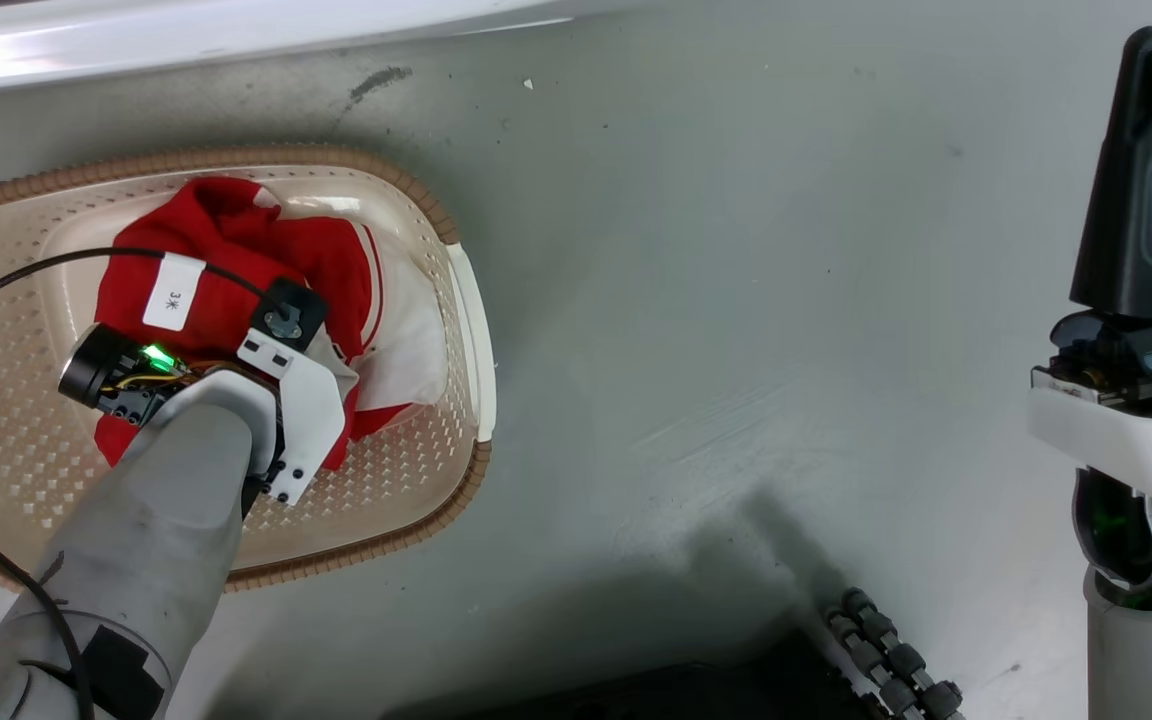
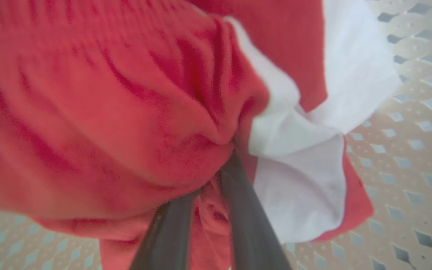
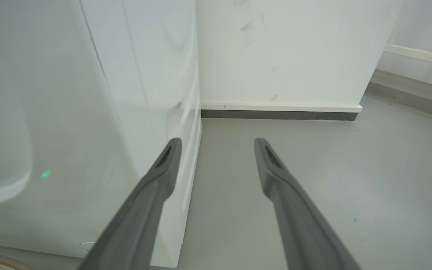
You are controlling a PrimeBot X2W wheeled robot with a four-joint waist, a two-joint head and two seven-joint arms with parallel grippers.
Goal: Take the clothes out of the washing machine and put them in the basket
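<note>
My left claw [image 2: 216, 180] points down into the small cream plastic laundry basket [image 1: 467, 300] with perforated sides and a brown rim. Its two long dark fingers [image 2: 249, 225] are drawn close together, and a fold of the soft bright red fabric garment [image 1: 236, 240] with white panels is pinched between them. In my left wrist view the red cloth bunches over the fingertips and hides them, and a white panel spreads to one side over the perforated plastic of the basket [image 2: 411, 157]. The garment [image 2: 99, 112] lies heaped inside the basket, towards the far half of it, within the rim. A thin black cable [image 1: 26, 270] with a white paper tag [image 1: 174, 292] arcs over the cloth to my left wrist. The basket stands on the smooth grey floor [image 1: 736, 300], near the large white washing machine [image 1: 136, 40] at the top edge of my head view. My right claw [image 3: 218, 142] is well apart from the basket, its fingers spread wide with nothing between them, pointing along the washing machine's white side [image 3: 69, 112] towards a white wall [image 3: 276, 56].
</note>
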